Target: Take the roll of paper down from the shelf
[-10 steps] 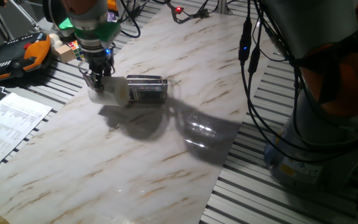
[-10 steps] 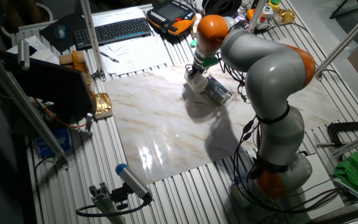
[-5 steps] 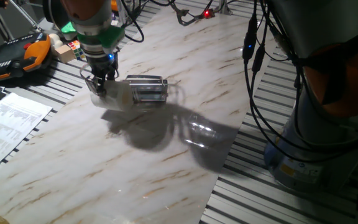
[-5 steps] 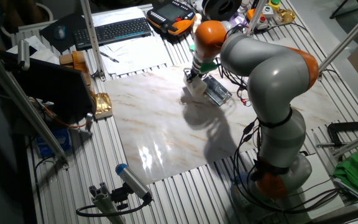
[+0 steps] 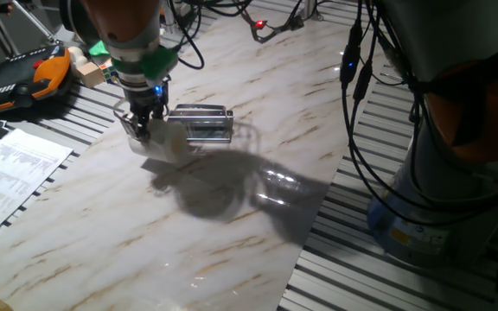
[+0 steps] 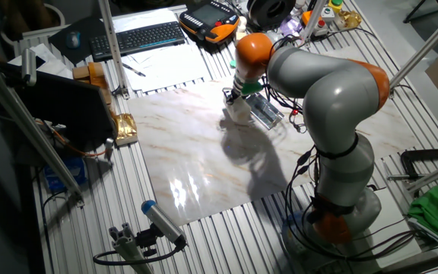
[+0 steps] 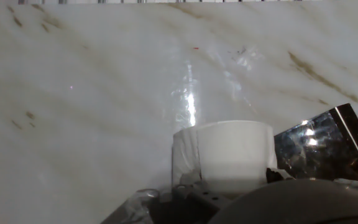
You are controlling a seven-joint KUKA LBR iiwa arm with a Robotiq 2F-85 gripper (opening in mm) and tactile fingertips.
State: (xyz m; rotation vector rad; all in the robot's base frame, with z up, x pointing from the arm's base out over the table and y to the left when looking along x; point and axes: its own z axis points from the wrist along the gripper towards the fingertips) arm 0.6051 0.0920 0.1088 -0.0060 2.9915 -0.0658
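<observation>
One roll of paper [image 5: 169, 141], one shelf [image 5: 200, 123], one arm, one hand [image 5: 143, 130]; the roll is white and sits at left of centre in the one fixed view, held at the hand, just left of the chrome shelf and near or touching its end, I cannot tell which; in the hand view the roll [image 7: 224, 154] fills the lower middle with the shelf [image 7: 322, 143] shining at lower right; the hand looks clamped on the roll, fingers either side; only the shelf lies on the marbled bench [image 5: 258, 78]; at the left edge lie a printed sheet [image 5: 7, 168] and an orange-and-black pendant [image 5: 20, 78]; in the other fixed view a keyboard [image 6: 139, 36] sits at upper left; the grey-and-orange arm [image 6: 318, 76] bends over from the right, wrist pointing down onto the roll.
</observation>
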